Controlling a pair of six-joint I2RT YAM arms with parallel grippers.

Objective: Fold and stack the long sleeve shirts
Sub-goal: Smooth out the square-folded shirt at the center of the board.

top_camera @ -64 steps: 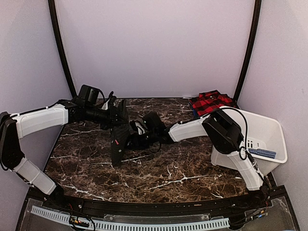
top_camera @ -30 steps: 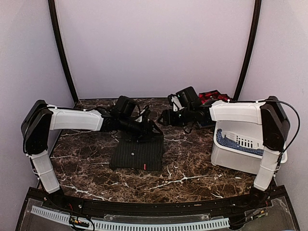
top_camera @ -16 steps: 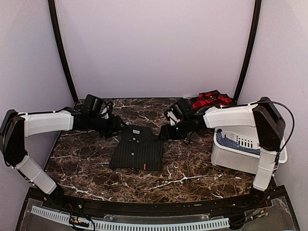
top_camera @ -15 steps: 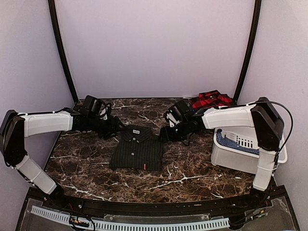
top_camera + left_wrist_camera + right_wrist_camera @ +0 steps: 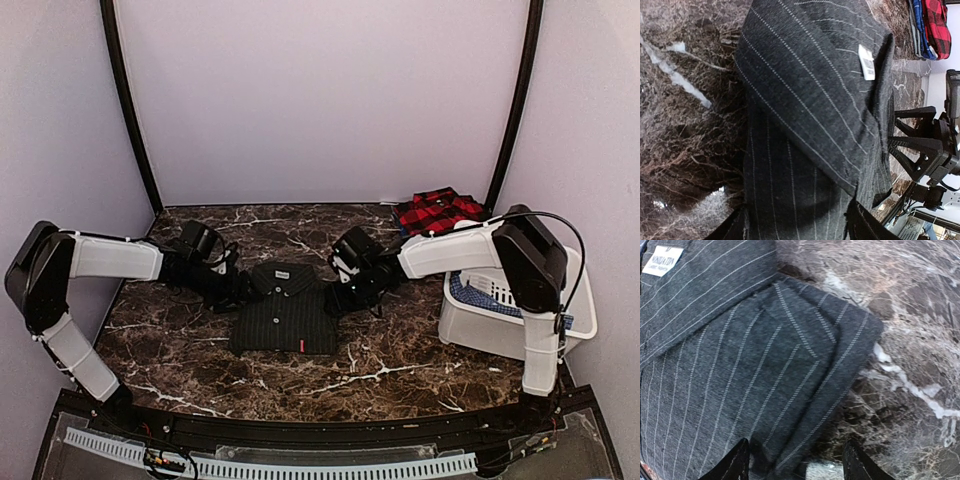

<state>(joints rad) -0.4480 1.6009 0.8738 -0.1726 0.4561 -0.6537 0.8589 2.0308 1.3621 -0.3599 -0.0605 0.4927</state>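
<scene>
Shirt-folding on a marble table (image 5: pixel 400 350): we see the charcoal shirt (image 5: pixel 287 312) lying flat at the table's middle, folded into a tidy rectangle. Its collar (image 5: pixel 285 276) points toward the back wall and a small red tab (image 5: pixel 300 347) sits at its near hem. A white label (image 5: pixel 866 62) shows inside the collar.

Both arms reach in low from either side. The left gripper (image 5: pixel 243 292) sits at the shirt's left shoulder, just beside the collar. In the left wrist view its fingers (image 5: pixel 732 227) stand wide apart, with pinstriped cloth lying between them and nothing pinched. We read them as released.

The right gripper (image 5: pixel 335 297) sits at the opposite shoulder. In the right wrist view its fingers (image 5: pixel 737 462) are likewise spread. The shirt's folded corner lies between them, and bare marble shows beside the other finger. We see no grasp here either.

The plaid shirt (image 5: pixel 435 210) rests in the table's back right corner, well apart from the charcoal one. We cannot tell how neatly it is folded. A white bin (image 5: pixel 500 335) stands on the right side of the table, near the right arm, with a blue cloth (image 5: pixel 478 295) draped inside it.
</scene>
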